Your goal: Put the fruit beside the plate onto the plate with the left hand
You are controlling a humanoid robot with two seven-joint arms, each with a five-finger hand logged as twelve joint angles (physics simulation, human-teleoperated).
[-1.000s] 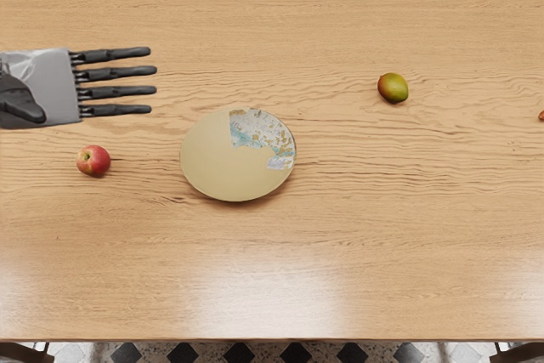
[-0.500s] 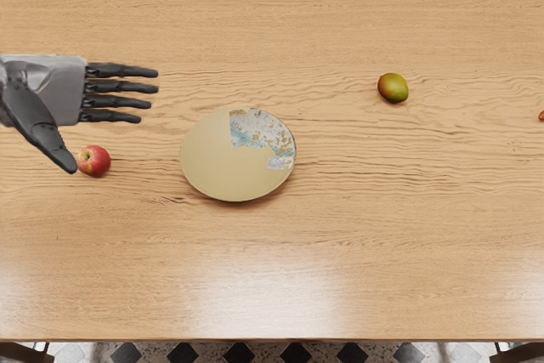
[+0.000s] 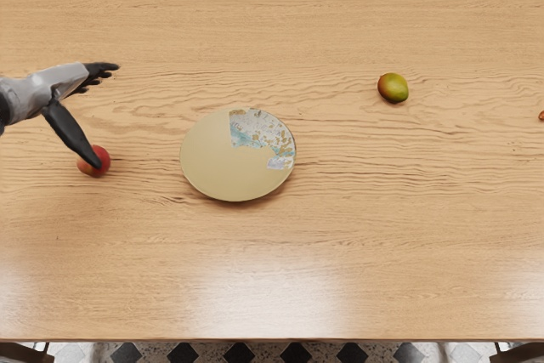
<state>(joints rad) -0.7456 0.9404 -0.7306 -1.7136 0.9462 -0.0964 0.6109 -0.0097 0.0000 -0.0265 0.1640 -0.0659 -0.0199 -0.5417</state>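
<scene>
A small red apple (image 3: 96, 162) lies on the table, left of the round yellow plate (image 3: 221, 167), a short gap between them. My left hand (image 3: 78, 101) hangs over the apple, turned on edge, open, holding nothing. Its fingers (image 3: 99, 70) point away to the upper right, and the dark thumb (image 3: 73, 134) reaches down across the apple's upper left side. The plate has a blue and white patch on its upper right part and holds nothing.
A green and red mango (image 3: 393, 87) lies far right of the plate. A small reddish object (image 3: 541, 115) shows at the right edge of the table. The back wall runs along the table's far edge.
The left hand has rolled from flat to edge-on and drawn slightly left. Its thumb has swung down over the apple. The apple and plate have not moved.
</scene>
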